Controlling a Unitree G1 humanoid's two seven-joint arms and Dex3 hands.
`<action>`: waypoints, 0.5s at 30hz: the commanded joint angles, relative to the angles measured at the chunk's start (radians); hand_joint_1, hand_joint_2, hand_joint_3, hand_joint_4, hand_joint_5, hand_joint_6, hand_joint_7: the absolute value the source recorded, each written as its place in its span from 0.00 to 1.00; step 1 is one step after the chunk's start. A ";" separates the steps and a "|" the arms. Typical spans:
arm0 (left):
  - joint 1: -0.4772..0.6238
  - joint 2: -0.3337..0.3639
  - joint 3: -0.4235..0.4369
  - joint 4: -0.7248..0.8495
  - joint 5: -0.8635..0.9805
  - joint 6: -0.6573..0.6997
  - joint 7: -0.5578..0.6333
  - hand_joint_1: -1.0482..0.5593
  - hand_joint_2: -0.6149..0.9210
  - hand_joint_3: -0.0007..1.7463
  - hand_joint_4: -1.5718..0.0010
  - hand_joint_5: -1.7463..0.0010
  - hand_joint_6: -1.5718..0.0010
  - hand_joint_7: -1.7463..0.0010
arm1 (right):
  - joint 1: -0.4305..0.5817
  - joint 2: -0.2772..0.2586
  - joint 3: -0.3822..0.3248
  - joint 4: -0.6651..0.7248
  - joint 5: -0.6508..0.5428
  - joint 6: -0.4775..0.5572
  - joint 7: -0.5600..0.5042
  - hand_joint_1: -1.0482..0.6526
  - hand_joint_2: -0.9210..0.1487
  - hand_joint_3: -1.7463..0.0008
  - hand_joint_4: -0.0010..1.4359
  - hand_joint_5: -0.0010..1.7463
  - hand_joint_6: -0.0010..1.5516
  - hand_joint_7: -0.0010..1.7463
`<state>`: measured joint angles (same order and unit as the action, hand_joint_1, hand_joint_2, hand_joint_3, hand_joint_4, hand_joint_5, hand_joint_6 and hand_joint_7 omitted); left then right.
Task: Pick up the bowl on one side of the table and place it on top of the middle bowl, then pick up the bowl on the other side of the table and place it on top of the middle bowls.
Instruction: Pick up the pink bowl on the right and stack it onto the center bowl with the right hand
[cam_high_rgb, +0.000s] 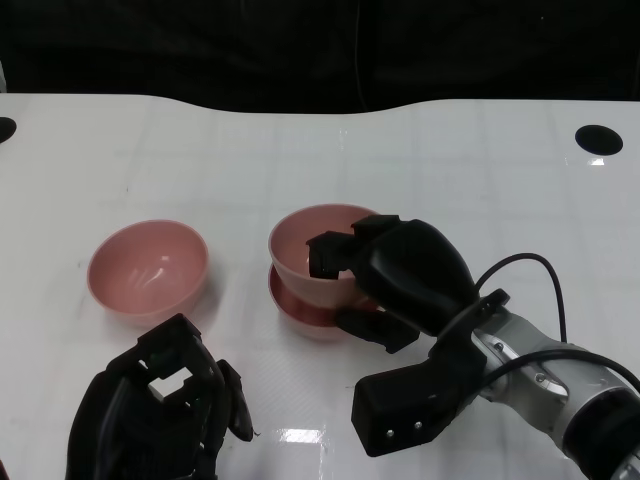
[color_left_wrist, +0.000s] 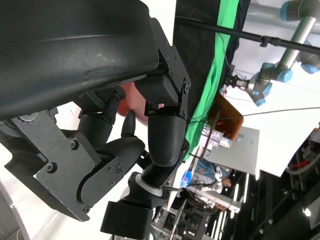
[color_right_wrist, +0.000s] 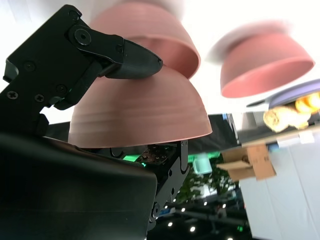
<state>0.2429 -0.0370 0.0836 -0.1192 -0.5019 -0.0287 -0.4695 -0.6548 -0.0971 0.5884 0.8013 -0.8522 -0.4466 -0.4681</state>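
A pink bowl is over the middle pink bowl, nested in it or just above; I cannot tell if they touch. My right hand grips the upper bowl's near right rim, two fingers inside and one under its wall. The right wrist view shows this held bowl against the fingers, with the middle bowl behind it. A third pink bowl stands alone to the left, also seen as the far bowl. My left hand hovers near the front edge, holding nothing, fingers loosely bent.
The white table has a black round hole at the far right and another at the far left. A black cable loops over my right forearm. The table's dark far edge runs across the top.
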 joint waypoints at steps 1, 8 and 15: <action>0.007 0.003 -0.003 -0.017 0.016 -0.009 0.018 0.56 0.64 0.82 0.45 0.04 0.49 0.15 | -0.034 0.008 0.016 0.036 0.002 -0.006 0.010 0.48 0.40 0.42 0.60 0.98 0.58 0.60; 0.005 -0.005 -0.008 -0.028 0.009 0.009 0.029 0.56 0.64 0.81 0.45 0.03 0.48 0.14 | -0.045 -0.010 0.042 0.020 0.010 0.033 0.192 0.27 0.02 0.79 0.36 0.24 0.44 0.02; -0.002 -0.003 -0.003 -0.014 0.001 0.001 0.012 0.56 0.65 0.82 0.46 0.03 0.49 0.15 | -0.034 -0.028 0.061 -0.034 -0.028 0.084 0.219 0.16 0.00 0.73 0.14 0.12 0.25 0.00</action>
<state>0.2443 -0.0479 0.0771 -0.1361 -0.4904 -0.0251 -0.4521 -0.6837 -0.1095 0.6434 0.7878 -0.8761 -0.3731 -0.2620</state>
